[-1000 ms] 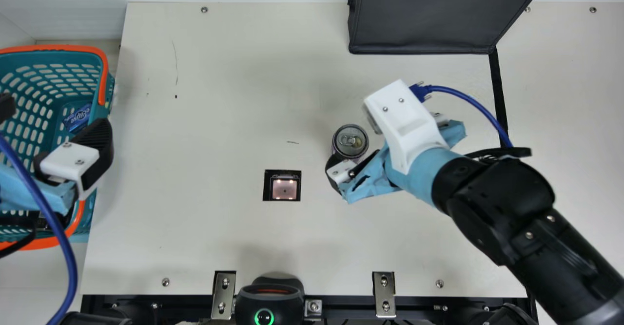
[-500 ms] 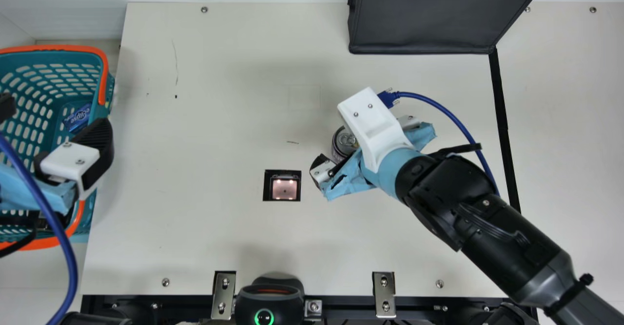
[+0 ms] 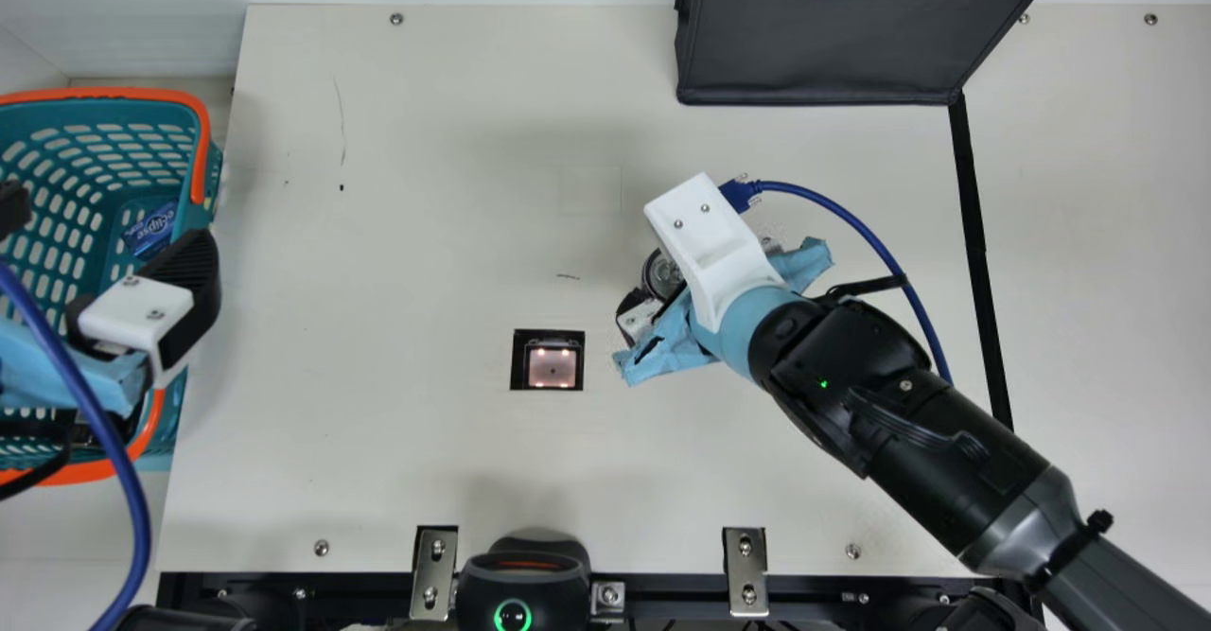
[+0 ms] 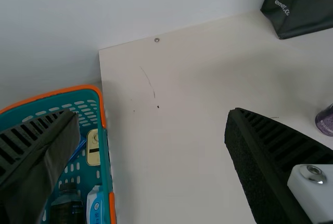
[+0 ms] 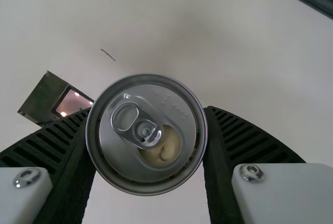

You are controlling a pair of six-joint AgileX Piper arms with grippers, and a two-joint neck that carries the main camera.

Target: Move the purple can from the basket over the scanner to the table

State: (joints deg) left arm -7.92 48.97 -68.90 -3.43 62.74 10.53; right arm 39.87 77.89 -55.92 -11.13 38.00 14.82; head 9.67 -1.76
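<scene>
Over the right part of the cream table (image 3: 397, 262), my right gripper (image 3: 700, 267) is shut on the purple can (image 3: 660, 273), which stands upright and is partly covered by the white wrist mount. The can's top (image 5: 145, 135) sits between both fingers of my right gripper (image 5: 148, 130) in the right wrist view. The flat scanner (image 3: 552, 366) lies left of and nearer than the can. My left gripper (image 3: 99, 243) stands open over the teal basket (image 3: 104, 94); in its wrist view, nothing is between the fingers of my left gripper (image 4: 152, 114). The can (image 4: 325, 121) shows there too.
A dark bag (image 3: 814, 44) stands at the back right. The basket holds a blue packet (image 3: 151, 229), a dark bottle (image 4: 66, 203) and a blue-white carton (image 4: 95, 206). A black handheld device (image 3: 520, 579) is at the front edge. Blue cables trail from both wrists.
My right gripper has moved left in the main view and its fingers have closed on the can, which has shifted slightly left. My left arm has kept still.
</scene>
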